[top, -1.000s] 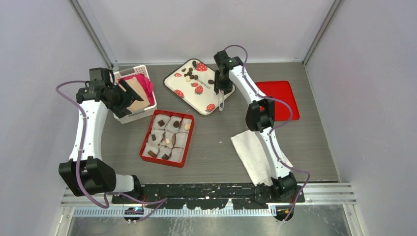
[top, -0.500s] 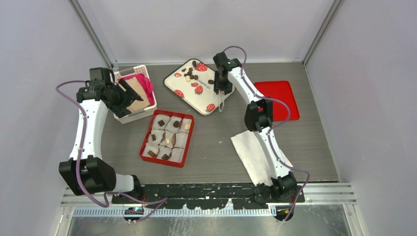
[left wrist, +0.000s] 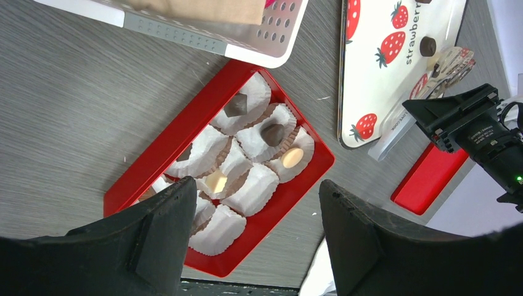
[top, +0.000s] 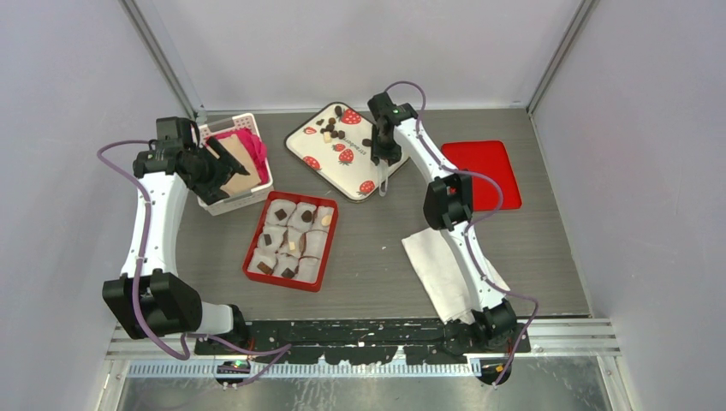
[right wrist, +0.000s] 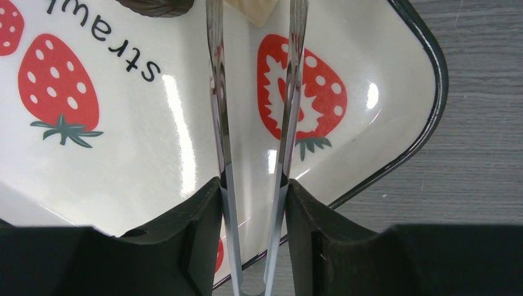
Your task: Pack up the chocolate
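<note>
Several loose chocolate pieces (top: pixel 330 128), mostly dark, lie at the far end of the strawberry-print tray (top: pixel 353 174). My right gripper (top: pixel 379 154) hovers over the tray's right side, shut on metal tongs (right wrist: pixel 217 123). The two tong arms stand apart and point toward a dark piece (right wrist: pixel 154 6) and a cream piece (right wrist: pixel 256 11) at the top edge of the right wrist view. The red box (top: pixel 253 248) holds white paper cups, some with chocolates (left wrist: pixel 273 132) in them. My left gripper (top: pixel 224 163) is open and empty, over the white basket.
A white basket (top: pixel 244 199) with pink cloth and a brown card stands at the left. A red lid (top: pixel 492 163) lies at the right. A white napkin (top: pixel 432 257) lies under the right arm. The tray rim (right wrist: pixel 425 132) is near the tongs.
My right gripper has moved slightly left and farther over the tray with the tongs. The left arm has not moved.
</note>
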